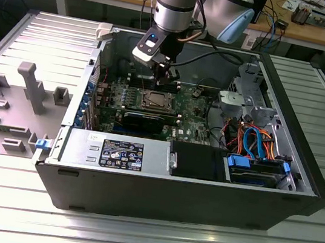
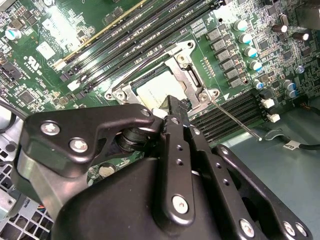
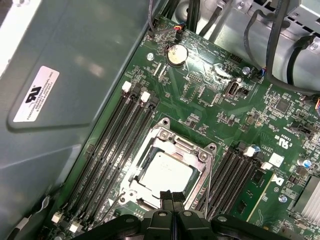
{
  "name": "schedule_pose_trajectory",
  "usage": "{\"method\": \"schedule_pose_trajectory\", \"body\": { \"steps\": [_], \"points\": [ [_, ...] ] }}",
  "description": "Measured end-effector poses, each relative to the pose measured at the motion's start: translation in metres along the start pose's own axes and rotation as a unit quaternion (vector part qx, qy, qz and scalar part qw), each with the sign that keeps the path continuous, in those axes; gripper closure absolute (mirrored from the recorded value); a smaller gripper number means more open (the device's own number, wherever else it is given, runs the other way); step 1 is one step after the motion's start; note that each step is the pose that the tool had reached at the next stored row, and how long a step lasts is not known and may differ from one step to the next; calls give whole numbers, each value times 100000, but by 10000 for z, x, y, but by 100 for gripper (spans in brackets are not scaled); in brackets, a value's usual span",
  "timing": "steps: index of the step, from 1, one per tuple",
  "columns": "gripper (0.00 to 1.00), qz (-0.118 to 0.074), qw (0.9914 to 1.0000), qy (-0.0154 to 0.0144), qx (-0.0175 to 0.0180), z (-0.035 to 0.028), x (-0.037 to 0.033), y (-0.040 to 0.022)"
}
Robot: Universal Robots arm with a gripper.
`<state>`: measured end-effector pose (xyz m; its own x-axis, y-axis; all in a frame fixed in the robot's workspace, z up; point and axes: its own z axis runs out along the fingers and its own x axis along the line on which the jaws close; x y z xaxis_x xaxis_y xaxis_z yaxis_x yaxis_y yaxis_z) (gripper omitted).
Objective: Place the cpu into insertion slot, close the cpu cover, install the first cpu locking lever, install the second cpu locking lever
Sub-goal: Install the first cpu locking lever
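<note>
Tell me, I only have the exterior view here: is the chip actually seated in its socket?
Observer: Yes. In the first wrist view the chip lies flat, silver top up.
Operator: Is the cover down over it?
Observer: In that same view the cover frames the chip on all sides and looks lowered.
Operator: And the levers?
Observer: In the second wrist view one thin lever angles out across the black memory slots, not tucked against the cover, so it looks unlatched.
</note>
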<state>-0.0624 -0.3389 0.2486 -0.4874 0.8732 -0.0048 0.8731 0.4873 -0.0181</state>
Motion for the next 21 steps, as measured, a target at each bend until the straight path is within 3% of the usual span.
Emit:
{"method": "schedule_pose_trajectory", "body": {
  "steps": [21],
  "points": [
    [89, -1320, 99991, -25, -6, 0, 0, 0]
  ]
}}
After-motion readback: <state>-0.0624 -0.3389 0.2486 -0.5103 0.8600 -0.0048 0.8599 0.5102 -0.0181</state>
